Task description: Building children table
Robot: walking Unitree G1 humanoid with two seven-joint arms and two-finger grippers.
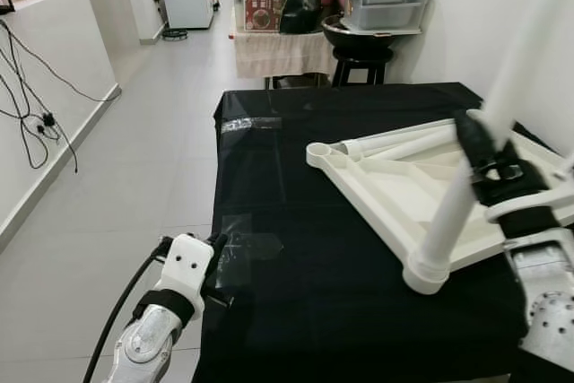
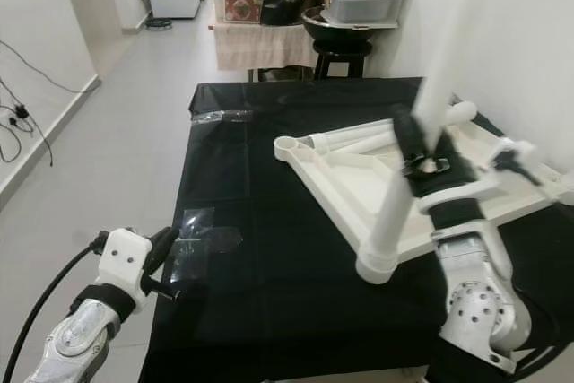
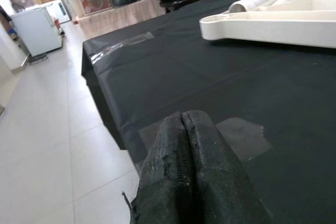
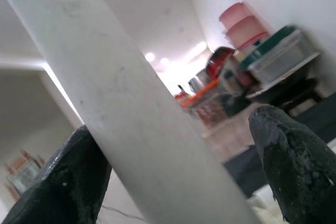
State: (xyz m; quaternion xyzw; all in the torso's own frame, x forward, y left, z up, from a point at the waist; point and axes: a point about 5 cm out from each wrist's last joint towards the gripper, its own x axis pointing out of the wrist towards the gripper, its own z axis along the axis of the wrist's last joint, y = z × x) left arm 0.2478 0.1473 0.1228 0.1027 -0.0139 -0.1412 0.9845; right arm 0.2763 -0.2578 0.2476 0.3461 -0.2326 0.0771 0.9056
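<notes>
Head cameras look forward and down over the black table [image 1: 296,248], hallway stretching beyond; both eyes share the upturned white tabletop [image 2: 359,181]. Left wrist camera skims low along its fingers [image 3: 189,171] from the table's near edge. Right wrist camera tilts upward, pressed close against a white leg [image 4: 126,108].

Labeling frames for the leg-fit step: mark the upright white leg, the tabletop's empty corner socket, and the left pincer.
white leg [image 1: 453,208], left eye view, mid shaft below the fingers.
corner socket [image 1: 317,150], left eye view, ring rim.
left pincer [image 3: 184,121], left wrist view, closed fingertips.
</notes>
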